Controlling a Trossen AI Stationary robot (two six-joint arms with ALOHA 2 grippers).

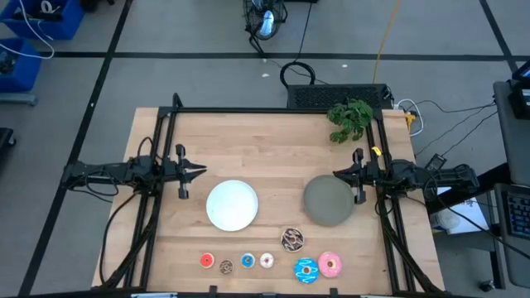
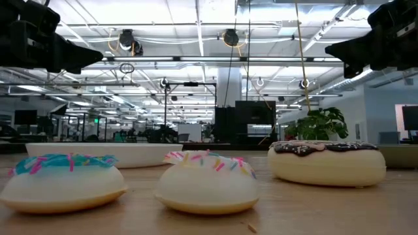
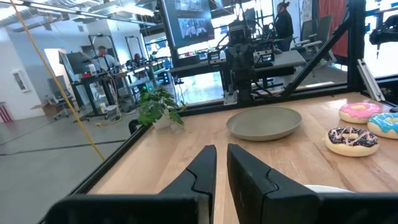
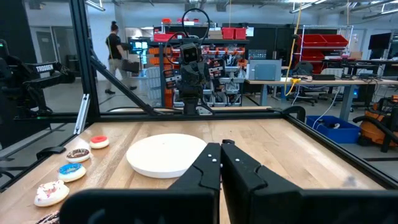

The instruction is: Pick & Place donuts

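The table point(image 1: 273, 145) was pale wood inside a black frame, standing on a grey floor crossed by dark lines. A small green plant point(image 1: 349, 118) sat at its far right corner. Beyond the table lay an open workshop with ceiling lights, desks, screens, red bins and a few people.

A white plate point(image 1: 231, 204) lay left of centre and a grey plate point(image 1: 330, 200) right of centre.

The donuts lay along the near edge: a red one point(image 1: 207, 261), brown point(image 1: 226, 266), small blue point(image 1: 247, 261) and white-pink point(image 1: 267, 261) in a row, then a chocolate sprinkled one point(image 1: 292, 240) slightly farther back, with a larger blue sprinkled one point(image 1: 306, 270) and a pink one point(image 1: 330, 264) nearest the right.

The left gripper point(image 1: 197, 172) hung at the left side and the right gripper point(image 1: 338, 174) at the right, both off the table, each with fingers pressed nearly together and holding nothing.
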